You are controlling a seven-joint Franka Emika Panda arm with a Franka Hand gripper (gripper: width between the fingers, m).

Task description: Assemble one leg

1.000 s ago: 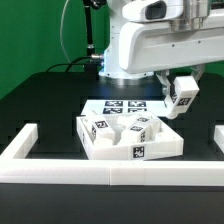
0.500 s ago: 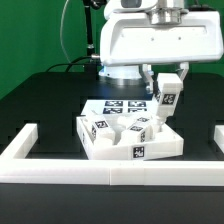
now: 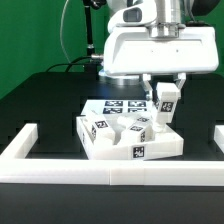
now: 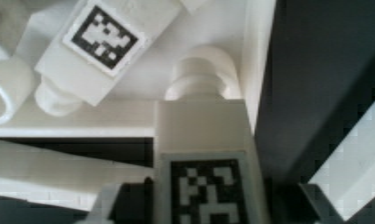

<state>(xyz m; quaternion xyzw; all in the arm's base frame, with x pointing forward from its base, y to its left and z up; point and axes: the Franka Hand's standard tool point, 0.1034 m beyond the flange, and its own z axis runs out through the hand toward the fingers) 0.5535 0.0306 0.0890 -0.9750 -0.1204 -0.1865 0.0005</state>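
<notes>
The leg (image 3: 166,103) hangs upright above the near corner of the white tray-like piece (image 3: 100,150), on the exterior view's right. The tray-like piece rests on a black table (image 3: 40,100) edged by white border bars (image 3: 60,172), with a green backdrop (image 3: 30,30) behind. A second ago the leg was tilted and farther right. The gripper (image 3: 165,93) is clamped on the leg's upper part.

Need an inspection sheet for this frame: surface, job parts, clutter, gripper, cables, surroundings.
Surface: black table; white border bars along its edges; marker board lying flat.
Job's things: the leg held upright off the table, by the tray-like piece; other tagged blocks lie in the tray.
Clutter: nothing seen.
Grippers: gripper shut on the leg.
Cables: black cable behind the arm.
Surroundings: green backdrop.
</notes>
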